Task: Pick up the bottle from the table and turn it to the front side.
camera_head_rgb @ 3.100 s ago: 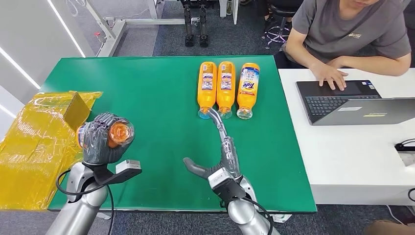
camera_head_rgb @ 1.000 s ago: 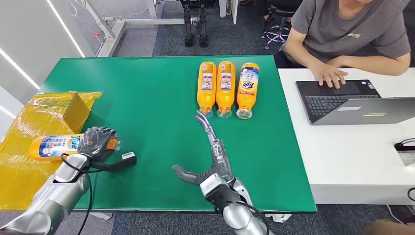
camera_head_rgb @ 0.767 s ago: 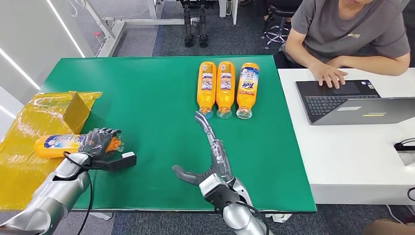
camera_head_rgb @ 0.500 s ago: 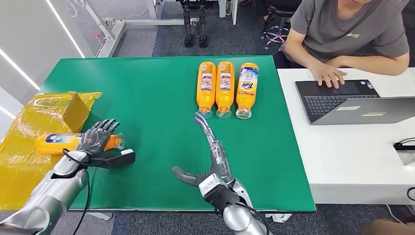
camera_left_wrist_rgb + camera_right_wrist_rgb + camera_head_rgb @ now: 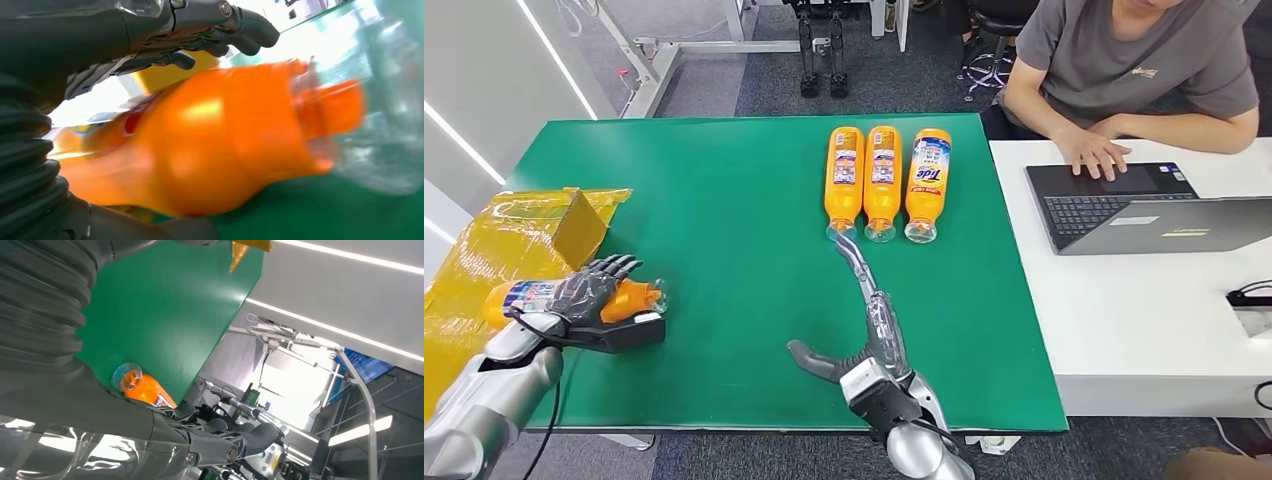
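At the green tabletop's [image 5: 724, 200] left edge, the left hand [image 5: 584, 292] lies over a detergent bottle [image 5: 629, 297], fingers spread and unclamped. The right hand [image 5: 864, 300] stretches forward, fingers apart, toward three bottles [image 5: 882, 180] near the far edge.

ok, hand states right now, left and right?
Left hand: fingers spread over the orange detergent bottle, grip released, open.
Right hand: open, fingers extended, holding nothing.
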